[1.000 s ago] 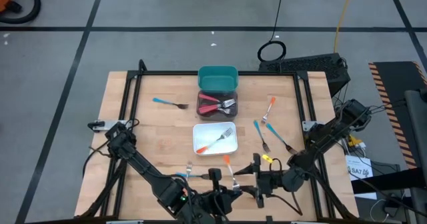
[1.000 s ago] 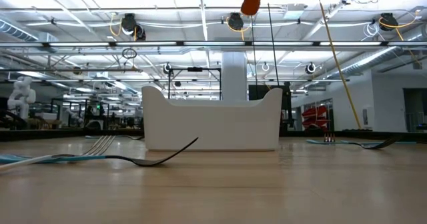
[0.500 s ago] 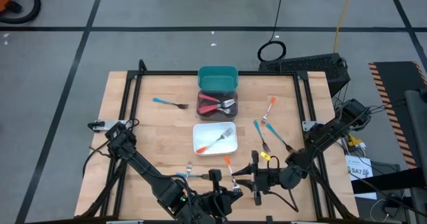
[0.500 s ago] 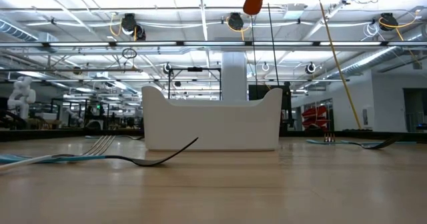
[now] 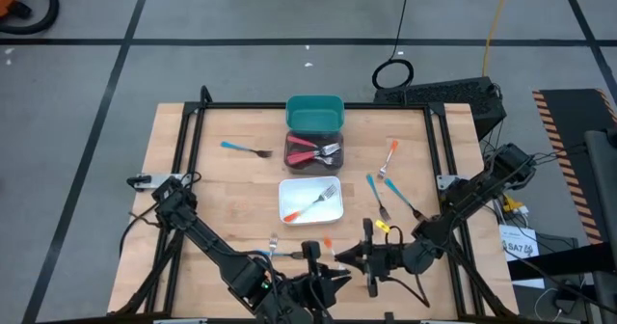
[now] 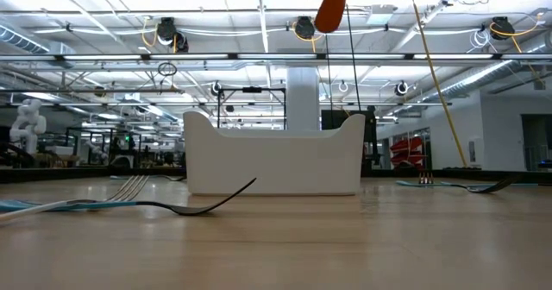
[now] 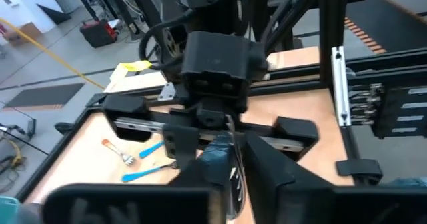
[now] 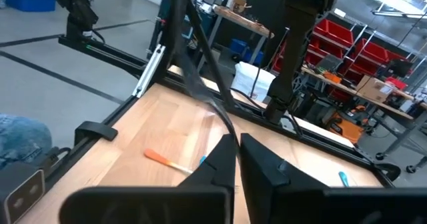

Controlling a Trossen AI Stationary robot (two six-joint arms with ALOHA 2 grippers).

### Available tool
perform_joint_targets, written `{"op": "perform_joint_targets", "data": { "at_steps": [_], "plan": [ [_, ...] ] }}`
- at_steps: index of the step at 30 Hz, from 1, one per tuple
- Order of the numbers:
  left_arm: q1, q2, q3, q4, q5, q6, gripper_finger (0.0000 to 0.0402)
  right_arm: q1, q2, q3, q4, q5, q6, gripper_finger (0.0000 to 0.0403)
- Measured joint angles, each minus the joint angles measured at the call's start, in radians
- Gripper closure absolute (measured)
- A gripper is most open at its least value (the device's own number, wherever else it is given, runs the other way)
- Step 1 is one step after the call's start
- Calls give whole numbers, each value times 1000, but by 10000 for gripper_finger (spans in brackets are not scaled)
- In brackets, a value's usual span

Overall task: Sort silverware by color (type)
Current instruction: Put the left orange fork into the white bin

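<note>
High view: right gripper (image 5: 337,256) (closed) on orange fork (image 5: 329,242)

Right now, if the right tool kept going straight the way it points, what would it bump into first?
Most likely the left tool. The right tool points straight at it, and the two sit almost tip to tip. From above I can't tell whether they already touch.

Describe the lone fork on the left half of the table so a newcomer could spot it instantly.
Start at the teal bin at the table's far edge, then look to its left and slightly nearer. There the blue-handled fork lies flat on bare wood, its metal head pointing toward the dark bin. It is the only fork on that side; the other loose forks lie right of the bins or near the claws.
</note>
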State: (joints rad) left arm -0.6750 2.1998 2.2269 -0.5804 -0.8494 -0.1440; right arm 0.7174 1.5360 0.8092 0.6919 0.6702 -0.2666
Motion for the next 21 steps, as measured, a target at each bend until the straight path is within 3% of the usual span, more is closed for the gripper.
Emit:
{"op": "perform_joint_targets", "data": {
  "at_steps": [6, 10, 17, 21],
  "plan": [
    [-20, 0, 0, -6, -30, 28, 264, 17, -9, 0, 6, 0, 3, 401],
    [-50, 0, 11, -7, -119, 42, 223, 36, -35, 0, 3, 9, 4, 402],
    [-118, 0, 39, -3, -282, 107, 204, 80, -98, 1, -61, 9, 4, 403],
    [-143, 0, 40, -24, -326, 114, 204, 113, -137, 1, -79, 8, -1, 403]
  ]
}}
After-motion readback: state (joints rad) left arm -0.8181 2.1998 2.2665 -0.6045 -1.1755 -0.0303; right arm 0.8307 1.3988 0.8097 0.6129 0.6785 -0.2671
